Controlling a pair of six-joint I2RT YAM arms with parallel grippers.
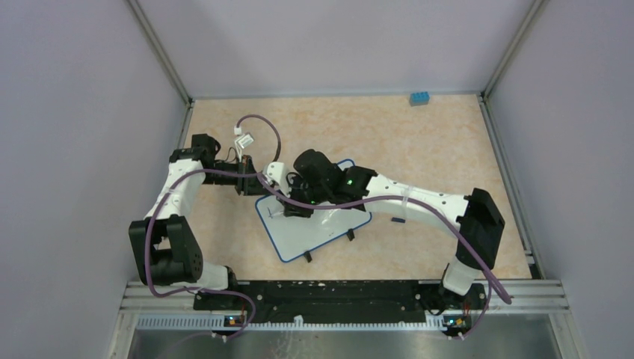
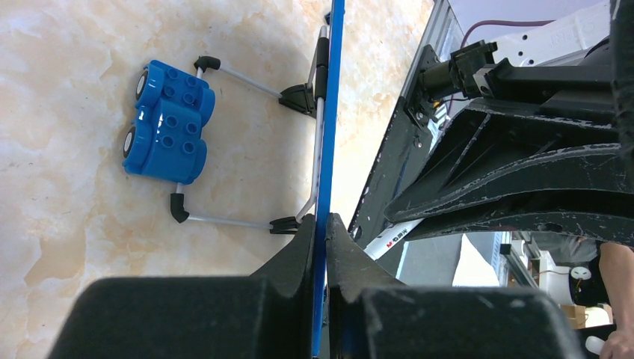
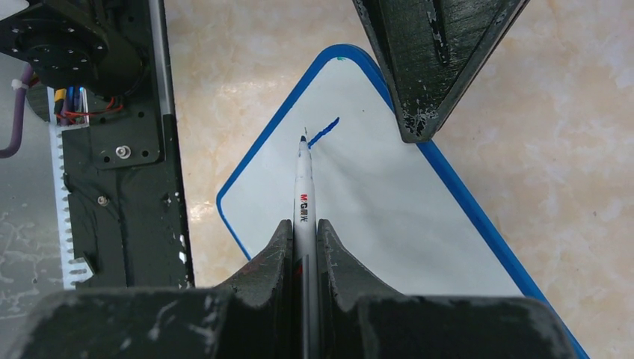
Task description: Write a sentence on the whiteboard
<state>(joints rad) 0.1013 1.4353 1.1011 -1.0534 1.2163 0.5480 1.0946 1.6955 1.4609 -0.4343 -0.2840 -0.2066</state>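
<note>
The whiteboard point(image 1: 314, 228) lies tilted on the table, white with a thin blue rim; it also shows in the right wrist view point(image 3: 389, 202). My left gripper point(image 2: 321, 224) is shut on the whiteboard's blue rim point(image 2: 329, 112) at its far left corner. My right gripper point(image 3: 304, 228) is shut on a white marker point(image 3: 303, 194), tip touching the board near its top corner. Of the sentence only one short blue stroke point(image 3: 323, 132) shows beside the tip. In the top view the stroke shows just left of my right gripper point(image 1: 299, 196).
A blue toy brick with wheels point(image 2: 166, 123) lies on the table past the board's wire feet point(image 2: 224, 219). A small blue brick point(image 1: 419, 98) sits at the far edge. Metal rails and walls bound the table.
</note>
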